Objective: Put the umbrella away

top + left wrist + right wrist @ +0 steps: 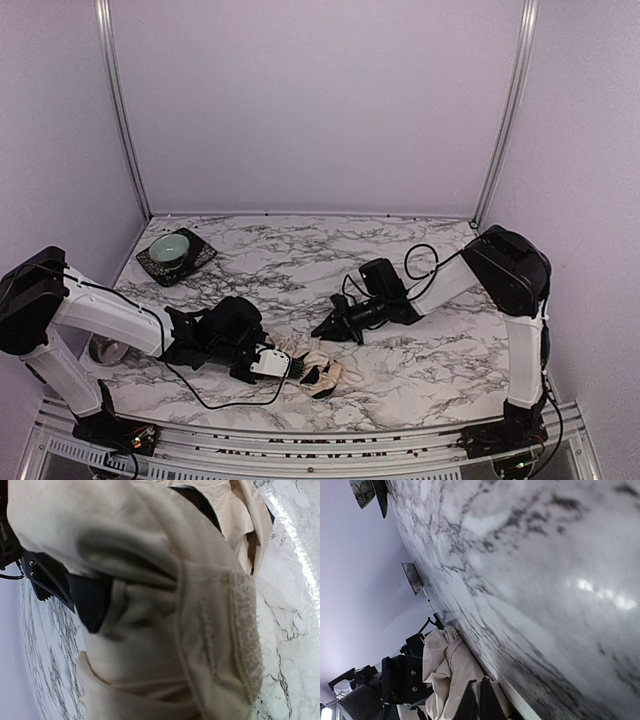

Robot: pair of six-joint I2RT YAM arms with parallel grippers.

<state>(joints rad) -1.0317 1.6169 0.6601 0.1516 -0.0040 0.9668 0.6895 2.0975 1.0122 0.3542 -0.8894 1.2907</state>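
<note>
Umbrella (318, 360) fabric sits clamped in the left gripper (292, 368). Right gripper (320, 330) hovers just beside, closed.

We can read no text, label, brand, number or sign in any of the three views. The umbrella (150, 605) shows only plain fabric and a strap patch with no lettering we can make out. The desk (420, 360) carries no markings but its marble veining.
</note>
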